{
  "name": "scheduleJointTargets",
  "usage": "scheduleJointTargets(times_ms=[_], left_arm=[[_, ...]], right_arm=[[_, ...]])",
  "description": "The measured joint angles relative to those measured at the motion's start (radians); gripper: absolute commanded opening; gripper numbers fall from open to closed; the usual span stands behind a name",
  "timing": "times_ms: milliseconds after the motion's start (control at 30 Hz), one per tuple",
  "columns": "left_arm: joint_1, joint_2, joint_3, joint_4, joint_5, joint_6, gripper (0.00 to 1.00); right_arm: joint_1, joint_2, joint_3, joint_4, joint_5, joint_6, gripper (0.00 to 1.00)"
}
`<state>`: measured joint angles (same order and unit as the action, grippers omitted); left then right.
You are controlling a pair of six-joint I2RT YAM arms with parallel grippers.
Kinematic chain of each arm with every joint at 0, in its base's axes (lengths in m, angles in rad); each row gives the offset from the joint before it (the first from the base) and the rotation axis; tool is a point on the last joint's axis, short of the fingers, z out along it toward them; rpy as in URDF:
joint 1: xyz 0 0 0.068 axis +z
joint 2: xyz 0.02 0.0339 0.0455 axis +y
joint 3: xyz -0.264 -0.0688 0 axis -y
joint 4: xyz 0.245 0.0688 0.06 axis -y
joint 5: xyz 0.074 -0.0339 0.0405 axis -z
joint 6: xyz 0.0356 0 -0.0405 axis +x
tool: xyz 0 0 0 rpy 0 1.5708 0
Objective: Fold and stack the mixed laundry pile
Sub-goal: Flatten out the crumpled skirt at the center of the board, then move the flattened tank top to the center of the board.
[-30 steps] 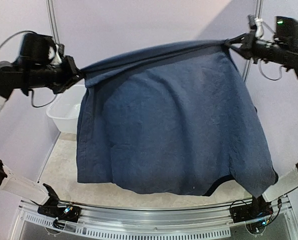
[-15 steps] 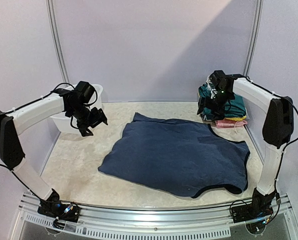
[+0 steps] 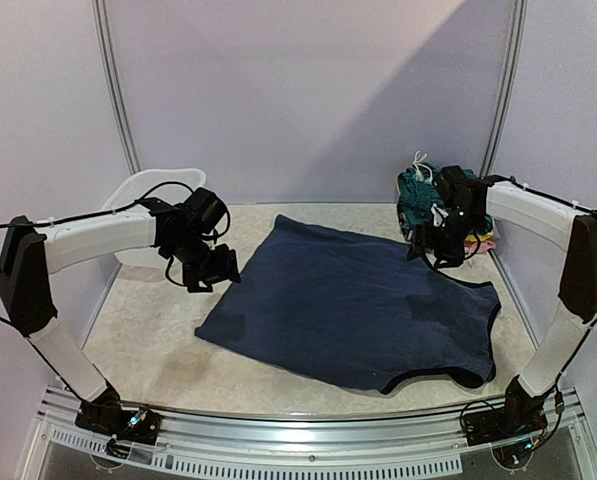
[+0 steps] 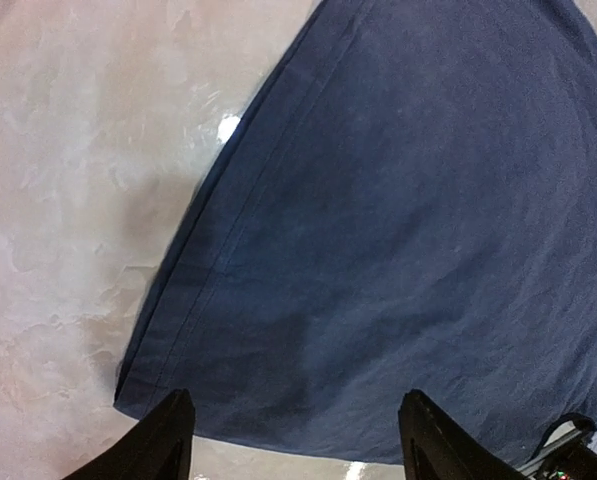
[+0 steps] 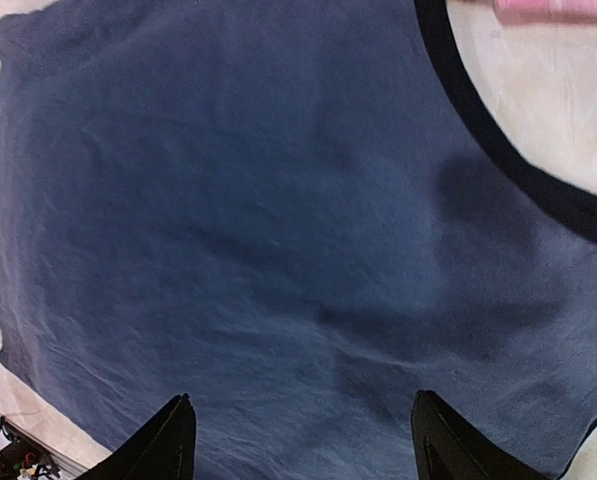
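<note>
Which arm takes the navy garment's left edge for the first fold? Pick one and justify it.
Left, probably. The left gripper hangs open and empty right at the left edge of the navy garment. The right gripper, also open, sits across the cloth beside the folded stack at the far right.

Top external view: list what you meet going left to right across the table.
white tub → left tool → navy garment → stacked clothes. The right tool is left out, since it overlaps both the garment and the stack.
</note>
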<state>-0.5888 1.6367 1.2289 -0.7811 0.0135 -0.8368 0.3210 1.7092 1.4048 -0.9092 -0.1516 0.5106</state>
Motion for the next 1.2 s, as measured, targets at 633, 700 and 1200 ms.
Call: scheduleJointTargets(times_ms=[633, 700, 1200], left_arm=[[-0.019, 0.06, -0.212, 0.155, 0.062, 0.04, 0.6], [-0.02, 0.061, -0.229, 0.162, 0.066, 0.04, 0.59], [-0.031, -0.048, -0.422, 0.293, 0.068, -0.032, 0.56]], right_arm=[[0.0, 0.315, 0.164, 0.08, -0.006, -0.026, 0.66], [0.0, 0.365, 0.214, 0.08, -0.004, -0.026, 0.66], [0.013, 0.638, 0.526, -0.005, -0.023, -0.049, 0.63]])
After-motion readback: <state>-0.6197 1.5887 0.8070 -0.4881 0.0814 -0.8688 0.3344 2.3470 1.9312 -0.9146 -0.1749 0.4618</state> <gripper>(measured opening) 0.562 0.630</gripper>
